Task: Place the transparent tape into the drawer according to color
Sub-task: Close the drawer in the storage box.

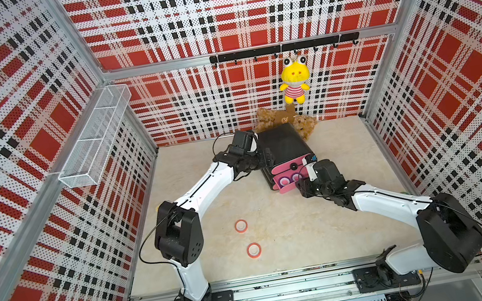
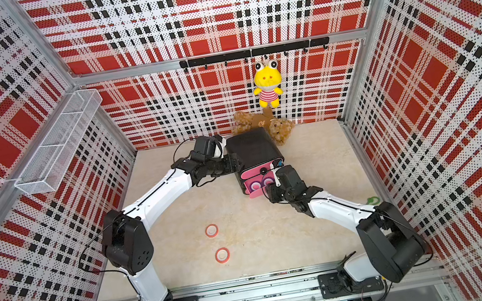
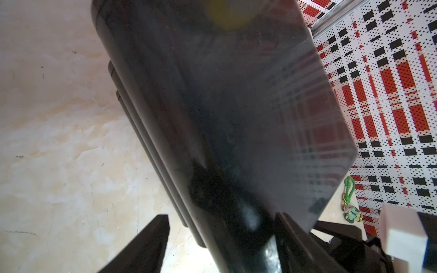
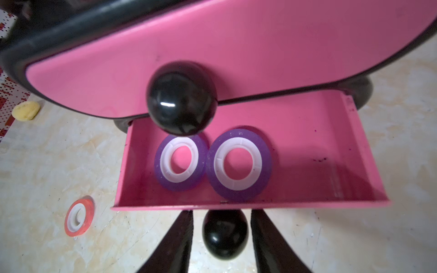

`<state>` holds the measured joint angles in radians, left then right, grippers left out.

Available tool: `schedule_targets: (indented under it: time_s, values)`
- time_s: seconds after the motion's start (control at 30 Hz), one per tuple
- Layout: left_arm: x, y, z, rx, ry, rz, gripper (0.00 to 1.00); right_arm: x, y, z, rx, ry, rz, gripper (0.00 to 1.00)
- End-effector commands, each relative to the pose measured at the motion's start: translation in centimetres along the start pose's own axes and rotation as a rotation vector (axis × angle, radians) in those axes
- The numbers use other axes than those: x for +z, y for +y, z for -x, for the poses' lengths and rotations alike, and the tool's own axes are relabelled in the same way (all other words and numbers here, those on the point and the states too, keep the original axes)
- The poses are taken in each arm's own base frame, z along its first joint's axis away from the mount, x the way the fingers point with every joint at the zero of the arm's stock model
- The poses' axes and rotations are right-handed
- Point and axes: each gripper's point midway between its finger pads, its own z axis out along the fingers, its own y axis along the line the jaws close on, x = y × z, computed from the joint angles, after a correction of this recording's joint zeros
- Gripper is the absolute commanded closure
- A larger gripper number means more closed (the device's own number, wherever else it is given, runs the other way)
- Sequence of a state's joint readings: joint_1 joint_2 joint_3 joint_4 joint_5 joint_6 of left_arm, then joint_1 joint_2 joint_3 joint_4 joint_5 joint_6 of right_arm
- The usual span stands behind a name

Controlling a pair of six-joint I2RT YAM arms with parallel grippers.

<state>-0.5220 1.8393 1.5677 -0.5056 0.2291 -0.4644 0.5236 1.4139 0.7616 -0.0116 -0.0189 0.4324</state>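
Observation:
The black cabinet [image 1: 281, 145] [image 3: 236, 94] stands at the back of the table. Its top drawer front [image 4: 236, 59] is closed. The drawer [image 4: 307, 165] just below it is pulled out. Two purple transparent tape rings [image 4: 179, 185] [image 4: 238, 195] lie flat in it, side by side. Two red tape rings [image 1: 241, 226] [image 1: 254, 250] lie on the table in front. My right gripper [image 4: 222, 236] is open around the open drawer's black knob [image 4: 224, 234], with a thin gap on each side. My left gripper [image 3: 222, 216] is open astride the cabinet's left side edge.
A yellow frog plush [image 1: 294, 79] hangs from the hook rail on the back wall. Brown teddy bears [image 1: 304, 126] lie behind the cabinet. A wire basket [image 1: 93, 138] hangs on the left wall. A green keychain [image 2: 373, 200] lies at the right wall. A yellow blob toy [image 4: 26, 110] lies at the left.

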Motion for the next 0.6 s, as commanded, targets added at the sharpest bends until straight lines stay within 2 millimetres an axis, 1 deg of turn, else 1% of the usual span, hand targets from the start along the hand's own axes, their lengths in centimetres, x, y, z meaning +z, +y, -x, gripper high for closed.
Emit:
schedule_targets:
  time_s: [0.0, 0.37, 0.57]
  values:
    - [0.8, 0.8, -1.2, 0.009, 0.049, 0.011, 0.23, 0.6, 0.7, 1.7, -0.008, -0.05, 0.011, 0.54]
    - [0.9, 0.7, -1.4, 0.019, 0.062, 0.004, 0.23, 1.8, 1.5, 2.6, -0.026, -0.092, 0.021, 0.54]
    - [0.9, 0.7, -1.7, 0.023, 0.071, 0.004, 0.23, 2.2, 2.1, 3.3, -0.05, -0.137, 0.023, 0.54]
